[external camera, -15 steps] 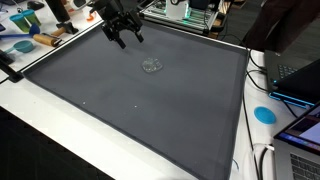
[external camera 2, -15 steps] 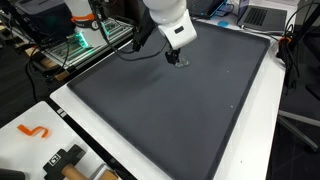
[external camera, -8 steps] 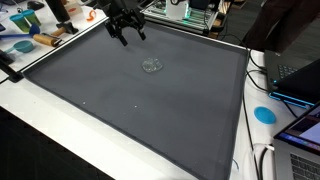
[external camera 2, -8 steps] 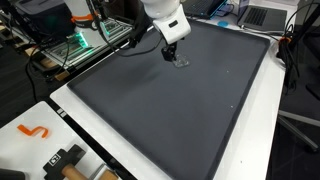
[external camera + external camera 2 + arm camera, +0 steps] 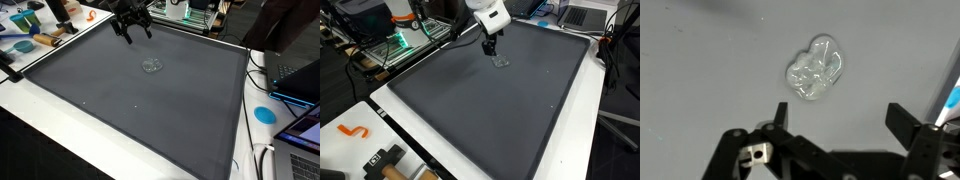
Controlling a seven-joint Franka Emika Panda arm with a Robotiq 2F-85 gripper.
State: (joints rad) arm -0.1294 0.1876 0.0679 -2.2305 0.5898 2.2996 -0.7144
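Observation:
A small crumpled clear plastic piece (image 5: 151,66) lies on the dark grey mat (image 5: 130,100); it also shows as the clear plastic piece (image 5: 500,60) and, close up in the wrist view, as the plastic piece (image 5: 816,69). My gripper (image 5: 136,33) hangs above the mat's far part, raised well off the plastic piece and apart from it. From the opposite side the gripper (image 5: 490,46) points down just above the piece. In the wrist view the gripper (image 5: 839,118) stands open with nothing between its fingers (image 5: 902,118).
The mat (image 5: 490,110) covers most of a white table (image 5: 40,130). Tools and coloured objects (image 5: 30,35) lie off the mat's corner, a blue disc (image 5: 264,113) and laptops (image 5: 298,80) at another side. An orange hook (image 5: 353,131) and black tool (image 5: 382,158) lie on the table's near edge.
The gripper has risen and drawn back from the plastic piece toward the mat's far edge, staying open. The plastic piece has not moved.

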